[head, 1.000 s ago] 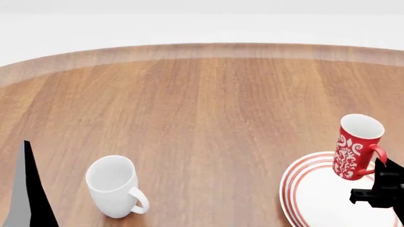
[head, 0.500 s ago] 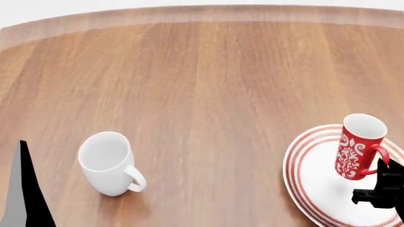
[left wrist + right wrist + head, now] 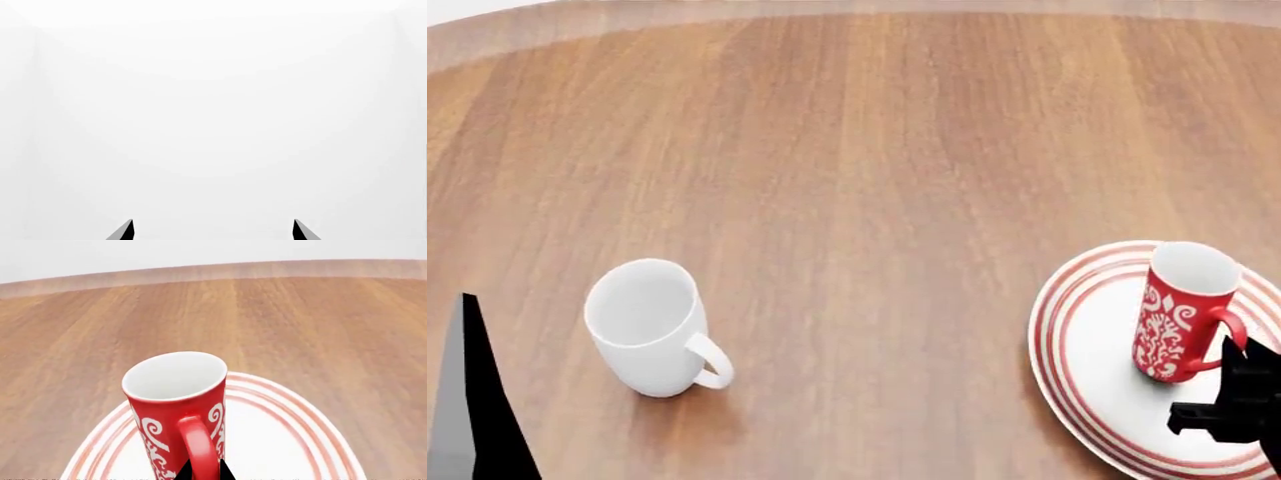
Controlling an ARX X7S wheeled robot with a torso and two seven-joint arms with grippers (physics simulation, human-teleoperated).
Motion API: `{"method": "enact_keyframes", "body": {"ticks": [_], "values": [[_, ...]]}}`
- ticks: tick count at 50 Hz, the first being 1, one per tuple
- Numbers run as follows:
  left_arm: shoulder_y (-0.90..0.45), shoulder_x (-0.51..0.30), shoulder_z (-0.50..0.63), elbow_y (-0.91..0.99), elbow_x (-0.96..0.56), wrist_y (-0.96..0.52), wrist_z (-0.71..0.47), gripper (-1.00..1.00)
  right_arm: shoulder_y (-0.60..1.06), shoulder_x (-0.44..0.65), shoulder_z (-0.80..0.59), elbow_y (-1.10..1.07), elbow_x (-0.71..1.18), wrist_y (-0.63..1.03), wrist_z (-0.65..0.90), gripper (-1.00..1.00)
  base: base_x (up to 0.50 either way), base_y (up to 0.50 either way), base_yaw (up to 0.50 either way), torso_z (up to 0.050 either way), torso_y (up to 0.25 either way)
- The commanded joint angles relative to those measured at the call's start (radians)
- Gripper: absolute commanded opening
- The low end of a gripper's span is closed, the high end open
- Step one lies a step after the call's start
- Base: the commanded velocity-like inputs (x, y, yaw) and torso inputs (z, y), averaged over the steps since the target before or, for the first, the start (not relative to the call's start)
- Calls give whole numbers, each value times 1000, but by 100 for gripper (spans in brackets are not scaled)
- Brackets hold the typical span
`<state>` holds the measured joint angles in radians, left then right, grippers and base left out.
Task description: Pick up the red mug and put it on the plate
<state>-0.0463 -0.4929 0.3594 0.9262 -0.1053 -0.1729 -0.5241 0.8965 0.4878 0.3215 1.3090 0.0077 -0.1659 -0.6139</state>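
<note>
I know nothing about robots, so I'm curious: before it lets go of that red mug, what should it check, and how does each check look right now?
1. Mug over the plate: ok.
2. Mug upright: ok.
3. Mug base resting on the plate: cannot tell.
4. Right end effector at the handle: ok, though its grip is hidden.
5. White mug out of the way: ok, far across the table.
6. Left end effector open, holding nothing: ok.
</note>
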Motion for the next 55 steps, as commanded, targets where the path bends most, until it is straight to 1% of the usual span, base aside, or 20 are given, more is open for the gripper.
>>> {"method": "enact_keyframes", "body": {"ticks": [1,18,19,47,55], "values": [[-2,-2,0,-2,-6,2,0,100,-6,-4,19,-1,-5,-9,9,-100,0,0,0,0,0],[7,-5,11,-7,6,17,-3,100,-28,-8,-13,0,-19,-19,8,-100,0,0,0,0,0],[7,-6,11,-6,6,17,-3,100,-30,-9,-16,0,-22,-20,14,100,0,0,0,0,0],[6,-10,18,6,12,12,-10,100,-73,-7,-38,0,-7,-36,8,100,0,0,0,0,0],[-2,-10,17,7,7,4,-11,100,-81,3,-24,-1,5,-67,-40,100,0,0,0,0,0]]}}
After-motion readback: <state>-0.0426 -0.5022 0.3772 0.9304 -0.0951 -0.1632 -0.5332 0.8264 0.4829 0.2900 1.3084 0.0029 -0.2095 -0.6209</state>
